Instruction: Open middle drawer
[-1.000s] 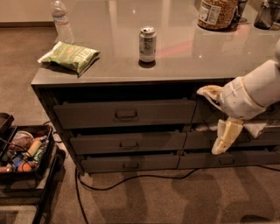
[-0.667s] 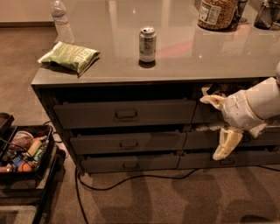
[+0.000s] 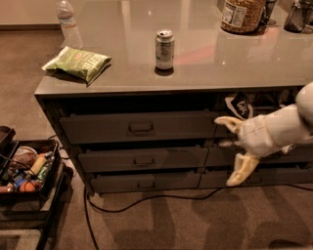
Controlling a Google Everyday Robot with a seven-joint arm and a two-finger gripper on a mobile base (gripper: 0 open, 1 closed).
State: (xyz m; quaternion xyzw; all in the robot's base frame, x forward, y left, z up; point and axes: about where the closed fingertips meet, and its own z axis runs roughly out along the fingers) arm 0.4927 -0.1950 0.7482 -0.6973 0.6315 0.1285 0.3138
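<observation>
The middle drawer [image 3: 166,159] is the wide dark grey front at mid height in the left stack, between a taller drawer [image 3: 98,128] above and a slimmer one [image 3: 117,183] below. Its small rectangular handle [image 3: 143,161] sits at the centre, and the front looks flush with the others. My gripper [image 3: 234,148] hangs to the right of that drawer, in front of the right-hand column of drawers. Its pale fingers are spread apart and hold nothing, one fingertip [image 3: 222,119] high and the other low. It touches no handle.
On the counter top [image 3: 205,68] stand a drink can [image 3: 165,49], a green chip bag [image 3: 78,63], a water bottle [image 3: 68,24] and a jar [image 3: 242,14]. A low cart [image 3: 29,171] of small items is at the left. A black cable [image 3: 146,200] runs over the carpet.
My gripper has dropped lower and shifted slightly left, from the top drawer's height to about the middle drawer's. The drawers and counter objects have not moved.
</observation>
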